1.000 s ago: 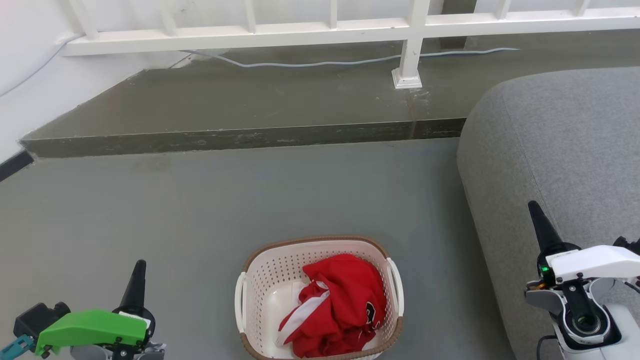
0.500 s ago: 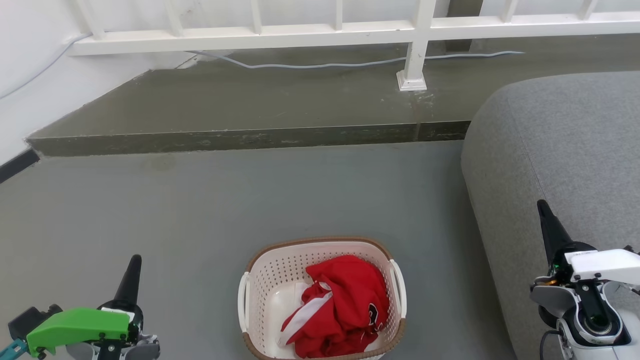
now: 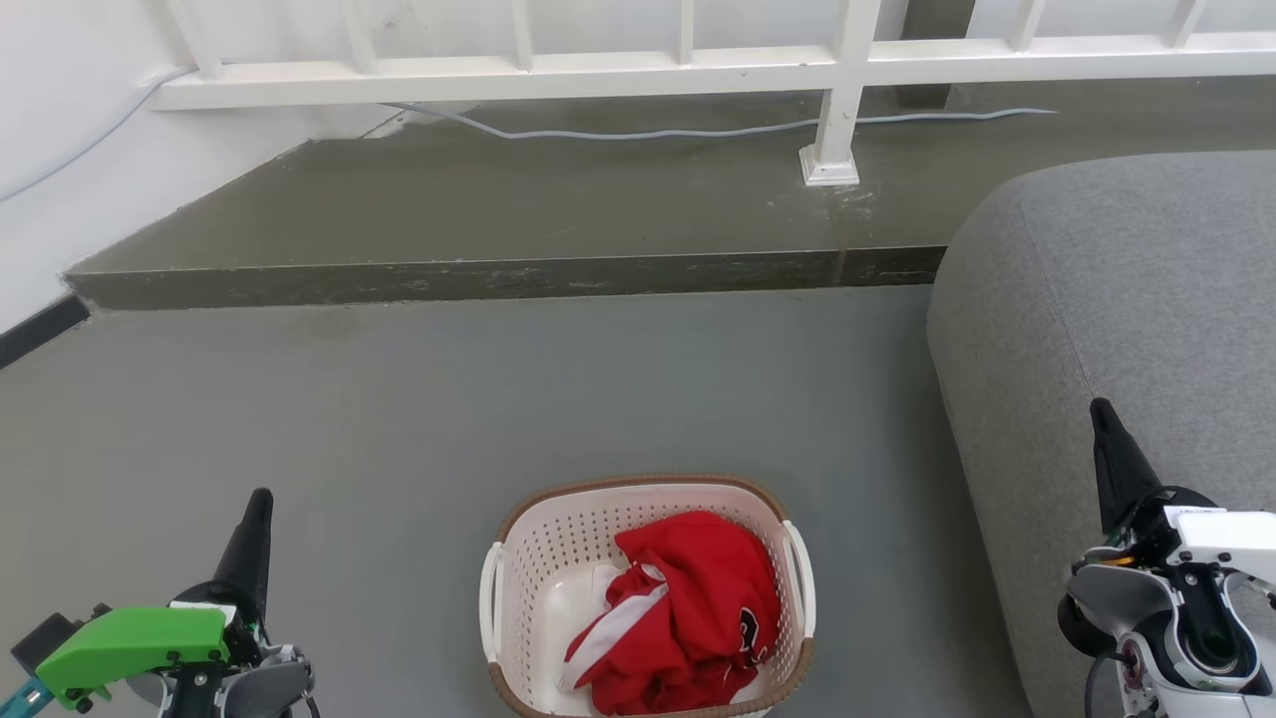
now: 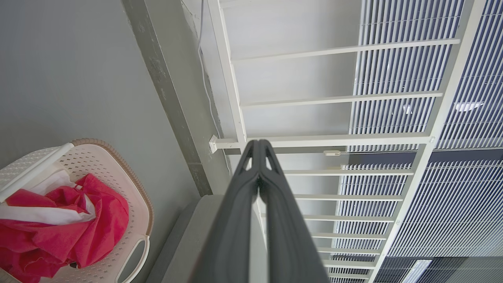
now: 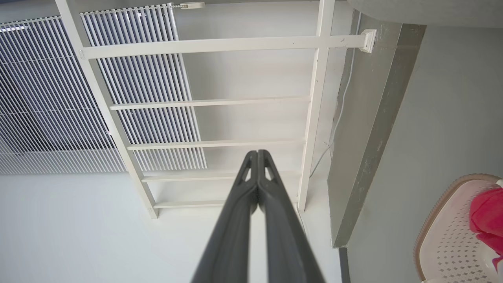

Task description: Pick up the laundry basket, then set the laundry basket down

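Note:
The laundry basket [image 3: 528, 568], cream-white with perforated sides, a brown rim and white side handles, stands on the grey floor at the bottom centre of the head view, holding red and white clothes [image 3: 688, 608]. My left gripper [image 3: 261, 497] is shut, well to the left of the basket and apart from it. My right gripper [image 3: 1100, 406] is shut too, far to the basket's right, in front of the grey sofa. The left wrist view has the basket [image 4: 118, 173] at lower left beside my shut left gripper [image 4: 259, 142]. In the right wrist view, the basket's rim [image 5: 436, 208] sits at lower right of my shut gripper [image 5: 257, 151].
A grey sofa [image 3: 1116, 319] fills the right side. A raised dark step [image 3: 478, 279] crosses the floor beyond the basket, with a white railing [image 3: 598, 70] and a pale cable [image 3: 698, 128] on it. A white wall [image 3: 50, 160] is at far left.
The whole head view has shifted slightly down and right, so the camera moved. Both grippers have stayed nearly in place, still shut. The basket stays on the floor.

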Controlling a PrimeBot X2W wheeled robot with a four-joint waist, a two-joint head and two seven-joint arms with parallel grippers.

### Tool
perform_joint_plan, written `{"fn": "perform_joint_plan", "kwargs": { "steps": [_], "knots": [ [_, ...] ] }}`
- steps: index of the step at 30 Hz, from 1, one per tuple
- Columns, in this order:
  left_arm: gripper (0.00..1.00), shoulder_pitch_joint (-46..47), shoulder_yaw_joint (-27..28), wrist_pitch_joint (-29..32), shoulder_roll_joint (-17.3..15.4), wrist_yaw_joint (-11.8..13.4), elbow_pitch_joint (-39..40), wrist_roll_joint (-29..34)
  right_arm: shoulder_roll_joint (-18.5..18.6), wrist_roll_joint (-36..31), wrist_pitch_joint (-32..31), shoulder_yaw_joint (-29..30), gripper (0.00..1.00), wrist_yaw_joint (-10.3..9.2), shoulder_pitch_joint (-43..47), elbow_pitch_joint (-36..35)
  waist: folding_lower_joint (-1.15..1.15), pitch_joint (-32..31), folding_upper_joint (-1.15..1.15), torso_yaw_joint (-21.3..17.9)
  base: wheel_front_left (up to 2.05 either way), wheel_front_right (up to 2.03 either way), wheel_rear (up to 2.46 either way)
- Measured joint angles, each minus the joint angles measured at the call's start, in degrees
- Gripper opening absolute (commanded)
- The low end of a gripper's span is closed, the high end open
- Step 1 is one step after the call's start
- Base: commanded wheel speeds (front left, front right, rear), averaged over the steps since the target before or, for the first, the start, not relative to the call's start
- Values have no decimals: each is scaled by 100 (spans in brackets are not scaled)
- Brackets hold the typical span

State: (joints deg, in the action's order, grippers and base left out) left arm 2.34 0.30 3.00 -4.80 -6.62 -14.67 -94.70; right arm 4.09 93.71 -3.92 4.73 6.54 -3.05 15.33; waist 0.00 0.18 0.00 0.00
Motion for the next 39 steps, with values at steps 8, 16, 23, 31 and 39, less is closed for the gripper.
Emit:
{"fn": "perform_joint_plan", "kwargs": {
  "steps": [8,16,23,31,39],
  "knots": [
    [0,12,12,4,8,-1,-30,-42,-9,25,-1,23,0,0,-2,16,0,0,0,0,0,0,0],
    [0,12,16,5,10,-19,-64,-42,-9,25,-2,26,0,0,-4,26,0,-1,0,0,0,0,0],
    [0,13,21,5,11,-19,-89,-42,-9,25,-15,29,0,0,-5,42,0,-2,0,0,0,0,0],
    [0,16,27,13,12,-19,-105,-42,-10,25,-15,32,0,0,-7,52,0,-2,0,0,0,0,0],
    [0,19,33,32,14,-19,-115,-42,-10,25,-15,34,0,0,-8,62,0,-3,0,0,0,0,0]
  ]
}}
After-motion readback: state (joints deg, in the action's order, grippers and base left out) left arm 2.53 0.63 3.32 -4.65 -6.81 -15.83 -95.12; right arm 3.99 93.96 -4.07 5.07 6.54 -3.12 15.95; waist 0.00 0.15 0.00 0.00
